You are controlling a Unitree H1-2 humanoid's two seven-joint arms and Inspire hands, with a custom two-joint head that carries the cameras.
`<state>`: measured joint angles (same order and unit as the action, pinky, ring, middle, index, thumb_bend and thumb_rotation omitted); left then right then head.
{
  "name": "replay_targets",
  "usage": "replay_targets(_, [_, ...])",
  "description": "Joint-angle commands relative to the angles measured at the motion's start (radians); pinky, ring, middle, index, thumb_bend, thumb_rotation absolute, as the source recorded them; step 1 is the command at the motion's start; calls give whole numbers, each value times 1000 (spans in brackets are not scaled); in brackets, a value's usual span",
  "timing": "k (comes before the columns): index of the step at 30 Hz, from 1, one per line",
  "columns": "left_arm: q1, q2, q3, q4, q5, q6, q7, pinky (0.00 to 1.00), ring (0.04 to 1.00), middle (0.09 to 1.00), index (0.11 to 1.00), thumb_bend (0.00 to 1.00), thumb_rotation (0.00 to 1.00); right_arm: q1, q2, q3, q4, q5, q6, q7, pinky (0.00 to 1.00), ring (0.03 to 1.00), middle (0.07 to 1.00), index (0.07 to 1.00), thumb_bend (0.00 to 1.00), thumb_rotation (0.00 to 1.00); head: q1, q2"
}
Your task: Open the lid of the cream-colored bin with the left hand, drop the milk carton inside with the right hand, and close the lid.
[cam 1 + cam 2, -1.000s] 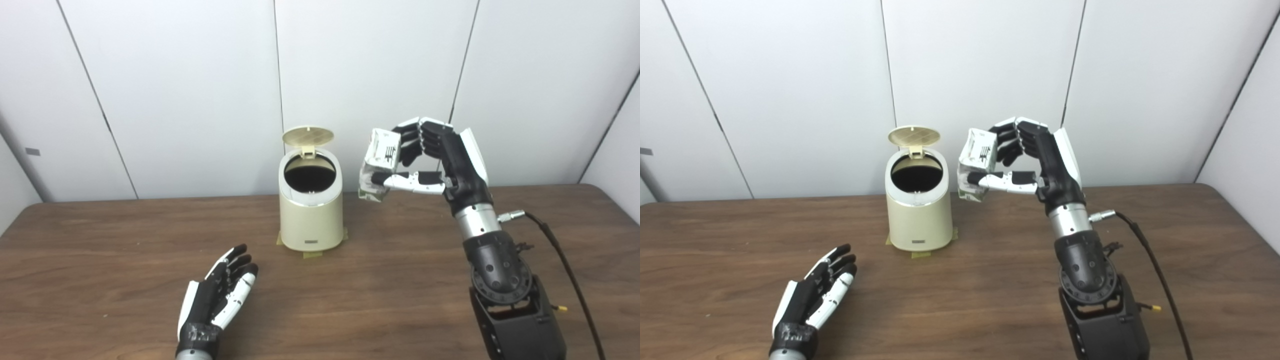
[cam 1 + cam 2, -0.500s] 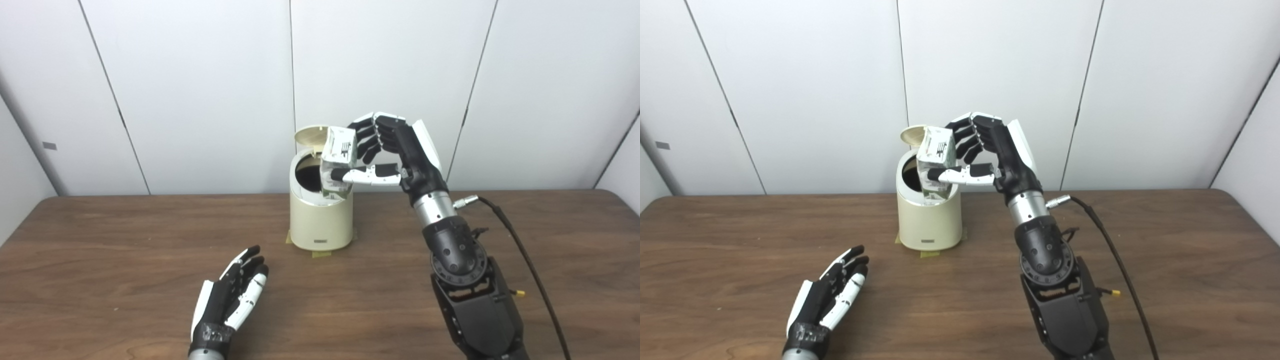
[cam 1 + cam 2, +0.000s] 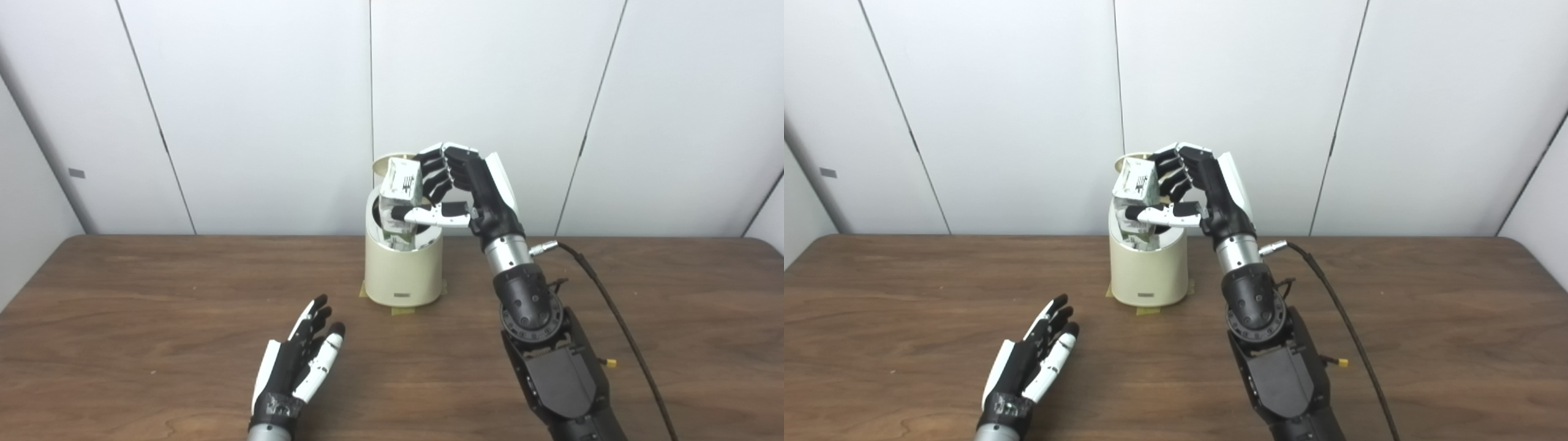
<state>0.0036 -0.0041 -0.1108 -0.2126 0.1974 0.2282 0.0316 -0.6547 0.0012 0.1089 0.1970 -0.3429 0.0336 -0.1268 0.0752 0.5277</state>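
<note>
The cream-colored bin stands at the back middle of the table, its round lid tipped up behind the opening. My right hand is shut on the white milk carton, held upright over the bin's mouth with its lower end still above the rim. My left hand is held open above the table in front and to the left of the bin, holding nothing. In the right eye view the carton hides most of the opening.
Tape tabs mark the bin's foot on the brown table. A black cable trails from the right forearm across the table's right side. White wall panels stand close behind the bin.
My right hand has carried the carton leftward from beside the bin to over its opening, its bottom end still above the mouth. The camera has shifted. The left hand stays put.
</note>
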Motion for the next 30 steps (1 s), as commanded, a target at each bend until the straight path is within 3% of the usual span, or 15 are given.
replay_targets(1, [-20,-9,-6,-22,10,-21,3,975,964,941,965,414,693,-96,6,-16,-7,-1,-69,-45,331,412,502,514,499,0,5,-2])
replay_targets(19, [0,-35,-13,-58,12,-8,4,968,950,922,944,444,622,-131,0,-22,78,-1,-81,-96,315,418,504,515,497,0,15,18])
replay_targets(30, [6,-32,-18,-67,13,30,-8,970,965,946,912,448,688,-127,4,-19,126,-18,-150,-152,315,412,492,516,498,0,14,20])
